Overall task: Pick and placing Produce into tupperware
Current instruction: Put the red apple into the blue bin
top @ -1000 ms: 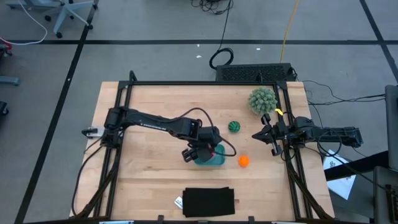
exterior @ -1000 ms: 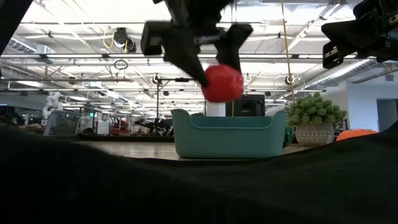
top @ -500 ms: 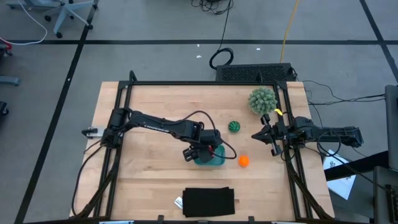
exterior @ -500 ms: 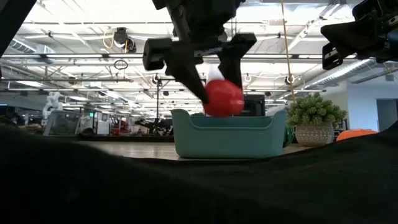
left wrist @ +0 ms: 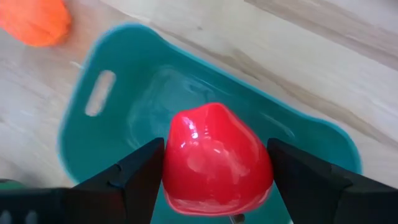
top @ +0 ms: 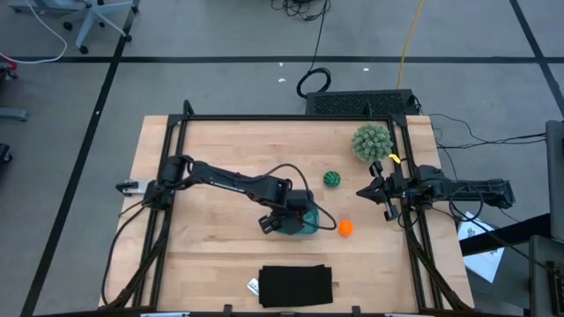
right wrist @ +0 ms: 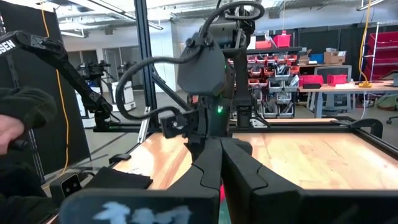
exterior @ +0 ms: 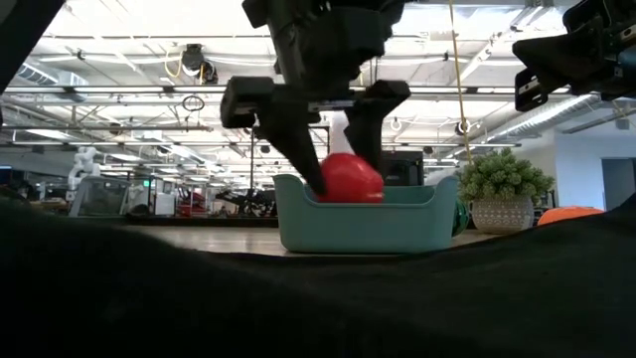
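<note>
The left gripper (exterior: pixel 333 177) fingers clamp the red piece (left wrist: pixel 216 160) just inside the teal container (exterior: pixel 363 221); the right gripper (top: pixel 364 191) fingers are closed, empty.

A robotics lab or workshop in a large industrial hall. The low view shows a high ceiling of steel trusses (exterior: pixel 119 94) with strip lights. The right wrist view shows shelves of red bins (right wrist: pixel 273 59), work tables (right wrist: pixel 339 93) and black metal framing (right wrist: pixel 144 62). From above, a wooden tabletop (top: pixel 220 141) stands on a grey concrete floor (top: pixel 220 35) strewn with cables (top: pixel 313 81).
</note>
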Action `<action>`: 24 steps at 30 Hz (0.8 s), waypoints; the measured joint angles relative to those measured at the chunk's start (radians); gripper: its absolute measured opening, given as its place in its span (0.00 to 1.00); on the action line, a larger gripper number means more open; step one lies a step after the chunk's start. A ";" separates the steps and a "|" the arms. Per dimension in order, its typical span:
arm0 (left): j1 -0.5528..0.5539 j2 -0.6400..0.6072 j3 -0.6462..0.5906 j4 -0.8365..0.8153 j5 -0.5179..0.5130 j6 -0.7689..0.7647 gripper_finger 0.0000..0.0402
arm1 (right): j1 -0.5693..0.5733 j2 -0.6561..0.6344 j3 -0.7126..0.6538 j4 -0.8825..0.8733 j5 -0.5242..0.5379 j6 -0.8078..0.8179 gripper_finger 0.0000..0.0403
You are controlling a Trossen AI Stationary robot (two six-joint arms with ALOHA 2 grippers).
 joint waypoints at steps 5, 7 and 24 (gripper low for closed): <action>0.000 0.014 0.000 -0.001 0.000 -0.018 0.68 | 0.000 0.000 0.000 -0.001 0.000 0.000 0.00; 0.000 0.023 0.001 0.008 0.000 -0.018 0.68 | 0.000 0.000 0.000 0.000 0.000 0.000 0.00; 0.002 0.039 0.000 -0.024 0.024 -0.072 0.68 | 0.000 0.000 0.000 0.000 0.000 0.000 0.00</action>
